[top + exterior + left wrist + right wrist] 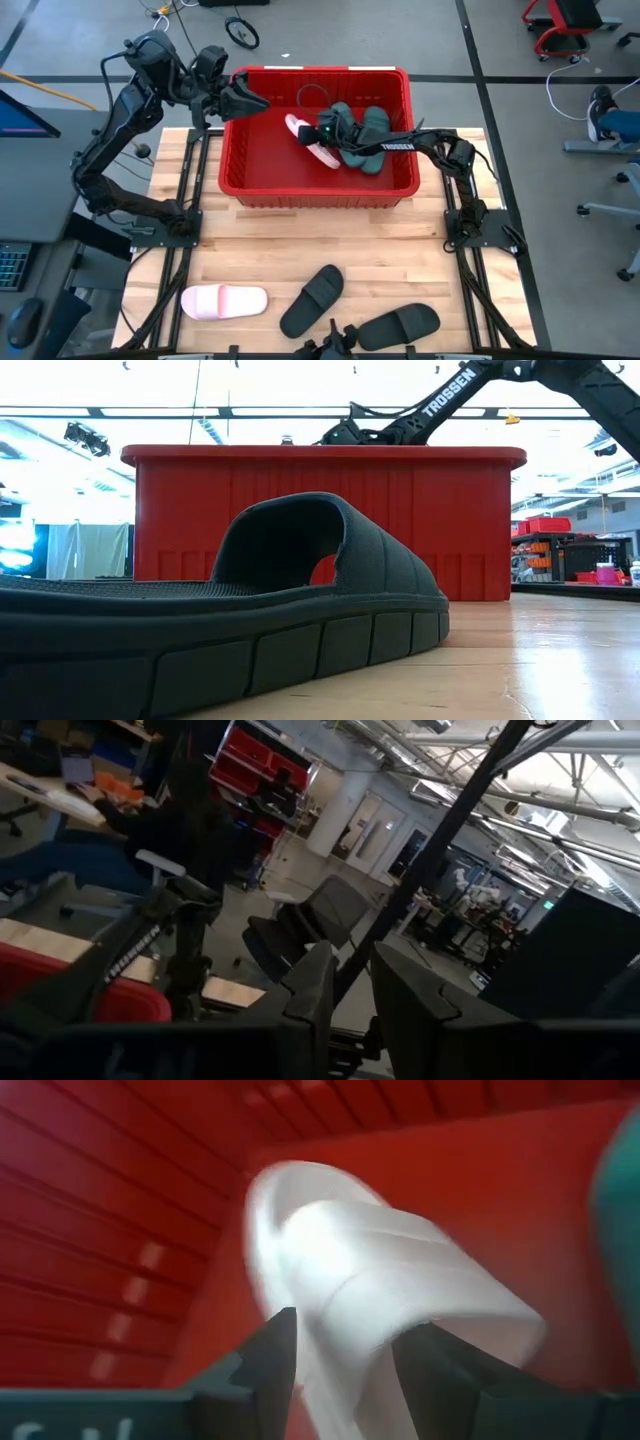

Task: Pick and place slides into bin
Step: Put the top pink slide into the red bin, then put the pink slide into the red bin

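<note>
1. Right gripper [322, 133], at upper centre of the high view, hangs inside the bin [405, 105], fingers [262, 1370] closing on a pale pink slide [385, 1305].
2. That slide's long axis runs diagonally, beside two dark green slides [365, 125] lying to its right.
3. Left gripper [250, 100], fingers slightly apart and empty, waits over the bin's upper-left rim.
4. Remaining slides, one pink [224, 300] and two black [312, 298], lie along the frame's bottom.

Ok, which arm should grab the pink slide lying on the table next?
Probably left: the pink slide lies on its side, its gripper free. The right gripper, inside the red bin, is closing on the other pink slide.
</note>
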`<state>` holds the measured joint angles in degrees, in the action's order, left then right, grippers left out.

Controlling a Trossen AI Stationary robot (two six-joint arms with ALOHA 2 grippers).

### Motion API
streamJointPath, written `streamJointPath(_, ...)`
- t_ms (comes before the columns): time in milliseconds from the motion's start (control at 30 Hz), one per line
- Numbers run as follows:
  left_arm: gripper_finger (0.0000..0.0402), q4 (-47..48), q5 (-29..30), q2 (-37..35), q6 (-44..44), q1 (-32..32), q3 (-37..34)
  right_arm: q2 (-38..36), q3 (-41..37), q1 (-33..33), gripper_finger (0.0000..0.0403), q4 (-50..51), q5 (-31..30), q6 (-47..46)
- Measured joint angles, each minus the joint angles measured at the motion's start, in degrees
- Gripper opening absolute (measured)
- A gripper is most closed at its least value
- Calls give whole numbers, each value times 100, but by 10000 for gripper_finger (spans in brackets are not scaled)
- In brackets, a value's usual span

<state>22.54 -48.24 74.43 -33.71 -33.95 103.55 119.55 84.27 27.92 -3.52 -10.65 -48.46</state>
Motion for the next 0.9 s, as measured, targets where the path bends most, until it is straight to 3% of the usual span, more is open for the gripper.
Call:
streamJointPath(233,79,120,5,-108,-7,197,-4,-57,11,-49,167,414,125,270)
streamJointPath(433,75,119,4,-190,77,169,-2,-73,220,-106,155,363,-109,638)
streamJointPath(533,72,141,7,-207,140,110,-2,-79,324,37,123,169,-263,722)
streamJointPath(700,72,134,6,-218,143,78,-2,-79,376,346,17,174,-240,660)
streamJointPath(800,75,136,4,-222,144,28,-2,-79,376,429,13,169,-474,508)
streamJointPath(900,75,136,8,-223,186,25,-2,-79,376,424,9,14,-339,405)
